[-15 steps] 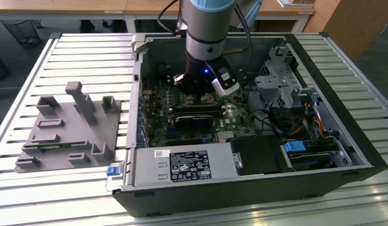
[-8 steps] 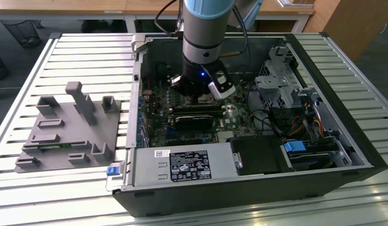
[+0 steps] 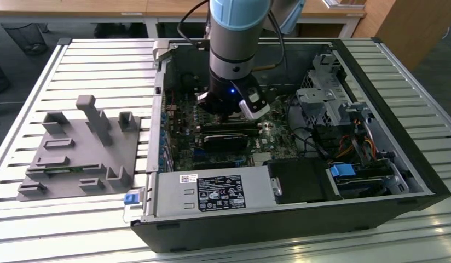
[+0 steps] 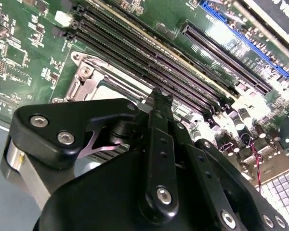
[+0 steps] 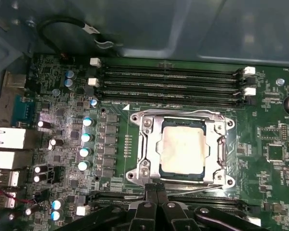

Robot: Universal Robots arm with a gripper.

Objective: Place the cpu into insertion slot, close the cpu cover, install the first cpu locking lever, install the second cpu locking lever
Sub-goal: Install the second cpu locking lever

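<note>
One cpu [image 5: 183,149] lies seated in the insertion slot [image 5: 160,169], framed by the lowered cpu cover [image 5: 149,144]; the end effector [image 5: 156,190], fingers pressed together empty, hovers at its edge.

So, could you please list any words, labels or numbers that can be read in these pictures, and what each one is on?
Nothing can be read as text.
Black label on the power supply housing, exterior view: white print and symbols, too small to read.
White sticker beside that label: too small to read.
Motherboard, first wrist view: white printed markings, too blurred to read.
Cpu face: no legible marking.
</note>
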